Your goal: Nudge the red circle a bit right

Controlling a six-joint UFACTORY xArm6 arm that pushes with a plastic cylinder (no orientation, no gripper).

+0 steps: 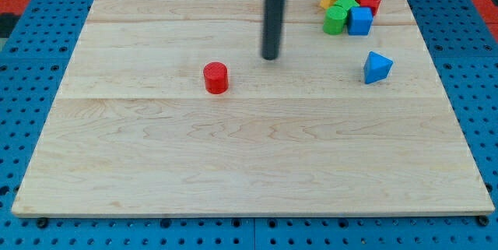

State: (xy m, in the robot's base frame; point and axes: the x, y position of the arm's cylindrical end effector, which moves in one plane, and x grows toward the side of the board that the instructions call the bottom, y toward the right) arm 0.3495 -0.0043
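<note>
The red circle (pixel 215 77) sat left of centre on the surface (pixel 249 156); the tip (pixel 270 57) (no claw showed) stood up-right. Light and slippery-looking, it probably wanted a left-side push.

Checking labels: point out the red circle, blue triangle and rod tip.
red circle (pixel 215 77), camera view, on its front side.
blue triangle (pixel 377 67), camera view, on its front face.
my tip (pixel 270 57), camera view, the rod's very end, up-right of the red circle, apart.

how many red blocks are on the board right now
2. The red circle stands alone left of centre, down-left of my tip, not touching it. A red block sits in the cluster at the view's top right, shape unclear; others could hide there.
</note>
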